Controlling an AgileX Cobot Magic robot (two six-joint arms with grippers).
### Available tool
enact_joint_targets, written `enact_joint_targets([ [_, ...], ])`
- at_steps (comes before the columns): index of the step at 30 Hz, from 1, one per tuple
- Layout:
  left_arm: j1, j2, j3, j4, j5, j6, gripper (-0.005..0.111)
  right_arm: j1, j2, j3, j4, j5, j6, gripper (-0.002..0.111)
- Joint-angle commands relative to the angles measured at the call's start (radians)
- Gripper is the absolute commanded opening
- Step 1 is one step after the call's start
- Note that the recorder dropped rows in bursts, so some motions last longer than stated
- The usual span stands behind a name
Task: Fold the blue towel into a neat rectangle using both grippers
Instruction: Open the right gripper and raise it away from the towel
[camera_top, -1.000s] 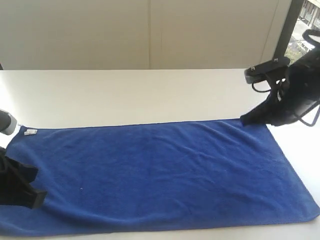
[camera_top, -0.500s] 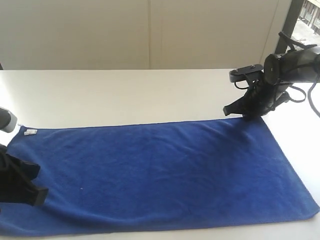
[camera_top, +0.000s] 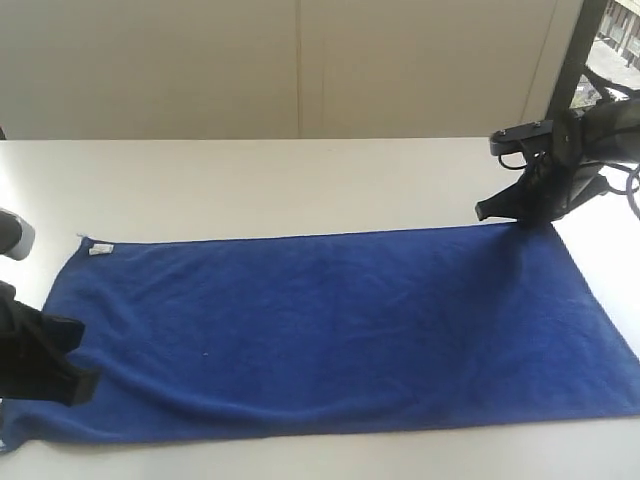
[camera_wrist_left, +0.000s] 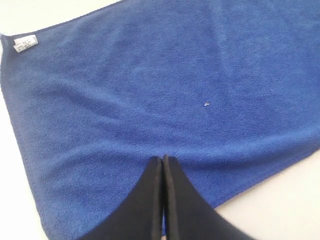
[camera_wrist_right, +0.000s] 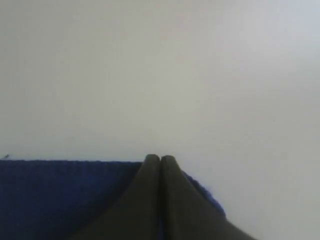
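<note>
Towel (camera_top: 330, 330) lies flat and unfolded on table (camera_top: 250, 180), tag (camera_top: 99, 249) at its far left corner. It's soft, light, limp microfibre that will likely sag and drag, so best pinched at the corners. Left gripper (camera_wrist_left: 163, 159) is nearly closed with tips raised above the cloth's left end, right gripper (camera_wrist_right: 160, 159) is closed at the far right corner, can't tell if it pinches fabric; no containers in view.

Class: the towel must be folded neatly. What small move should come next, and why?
Probably move the left gripper to the far-left corner by the tag. The towel lies flat, unfolded; the right gripper is shut at its far-right corner, but the left hovers nearly shut above the cloth, away from any corner.
</note>
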Motion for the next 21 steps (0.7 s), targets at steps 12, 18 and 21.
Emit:
enact_joint_targets([
  [12, -0.007, -0.008, -0.056, 0.012, 0.401, -0.011, 0.000, -0.012, -0.276, -0.018, 0.217, 0.213, -0.250, 0.000],
  [18, -0.007, -0.019, -0.091, 0.012, 0.585, -0.028, 0.000, 0.084, -0.368, 0.047, 0.553, 0.248, -0.456, 0.000],
  [21, -0.007, -0.007, -0.070, -0.017, 0.489, -0.032, 0.000, 0.220, -0.354, 0.088, 0.567, 0.250, -0.488, 0.000],
])
